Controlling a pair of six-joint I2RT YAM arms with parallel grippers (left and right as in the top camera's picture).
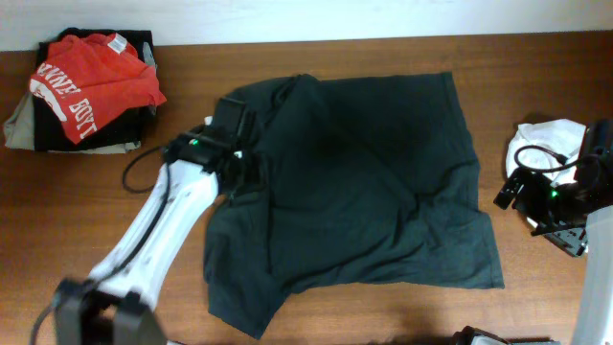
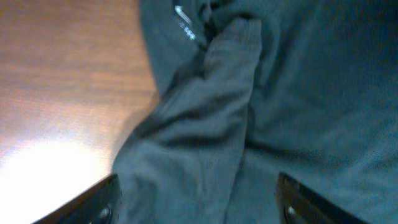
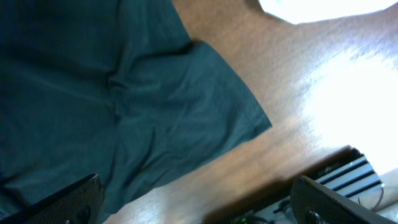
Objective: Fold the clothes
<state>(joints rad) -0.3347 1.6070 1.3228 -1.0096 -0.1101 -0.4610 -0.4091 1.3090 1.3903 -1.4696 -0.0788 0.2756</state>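
The dark greenish-black T-shirt (image 1: 364,182) lies spread out and rumpled in the middle of the table, plain side up. One sleeve is folded in at its upper left. My left gripper (image 1: 245,163) is over the shirt's left edge. In the left wrist view the left gripper (image 2: 196,202) is open, with the bunched sleeve fold (image 2: 211,112) between its fingers. My right gripper (image 1: 508,195) is beside the shirt's right edge. In the right wrist view the right gripper (image 3: 199,205) is open and empty above bare wood, next to the shirt's corner (image 3: 205,106).
A red T-shirt with white lettering (image 1: 91,81) lies on a pile of folded clothes at the back left corner. A white cloth with a black cable (image 1: 551,139) sits at the right edge. A black cable (image 1: 134,172) loops beside the left arm.
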